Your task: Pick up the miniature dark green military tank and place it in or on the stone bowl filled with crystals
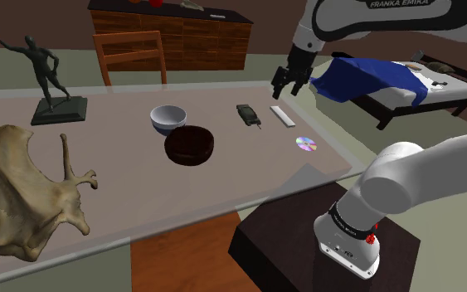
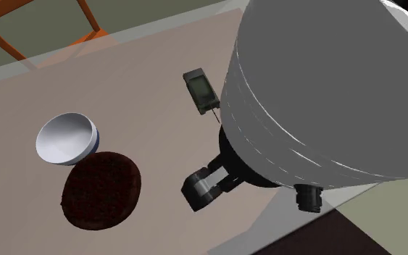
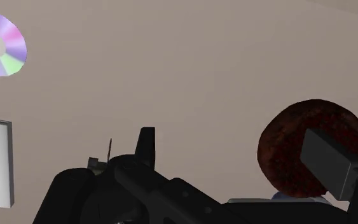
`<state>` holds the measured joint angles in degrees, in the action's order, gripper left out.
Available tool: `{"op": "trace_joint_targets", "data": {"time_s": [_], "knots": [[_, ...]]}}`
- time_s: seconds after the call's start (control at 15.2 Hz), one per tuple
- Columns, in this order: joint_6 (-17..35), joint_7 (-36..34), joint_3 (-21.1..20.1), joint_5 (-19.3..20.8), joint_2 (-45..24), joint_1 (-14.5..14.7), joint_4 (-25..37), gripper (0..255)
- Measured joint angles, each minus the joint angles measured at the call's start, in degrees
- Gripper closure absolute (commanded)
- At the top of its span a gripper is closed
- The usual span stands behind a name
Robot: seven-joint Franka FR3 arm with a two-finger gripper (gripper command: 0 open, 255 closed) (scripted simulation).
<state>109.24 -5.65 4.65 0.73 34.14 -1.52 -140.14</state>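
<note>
Tool (image 1: 288,83) hangs over the worktop (image 1: 132,191), fingers apart, nothing between them. Tank (image 1: 247,114) lies toward the worktop's far edge, between the white bowl (image 1: 167,118) and a white bar (image 1: 282,115), clear of the dark bowl (image 1: 190,144). On your wrist view the tool's body hides most of the tank, and one finger (image 3: 327,162) covers part of the dark bowl. You can't make out what, if anything, the dark bowl holds.

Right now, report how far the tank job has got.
Done: nothing yet. The tank sits on the table, apart from the dark bowl. In hand: the tool hangs open and empty in the air above the table. Left: come down on the tank, close on it, lift it, carry it over to the dark bowl and set it in.
</note>
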Motion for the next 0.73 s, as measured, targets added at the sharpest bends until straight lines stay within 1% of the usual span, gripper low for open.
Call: {"op": "trace_joint_targets", "data": {"time_s": [0.4,0.73], "knots": [[9.24,1.41,2.25,0.67,-11.3,-1.09,2.31,0],[16.89,3.47,4.51,0.18,-22.6,-1.97,6.2,0]]}}
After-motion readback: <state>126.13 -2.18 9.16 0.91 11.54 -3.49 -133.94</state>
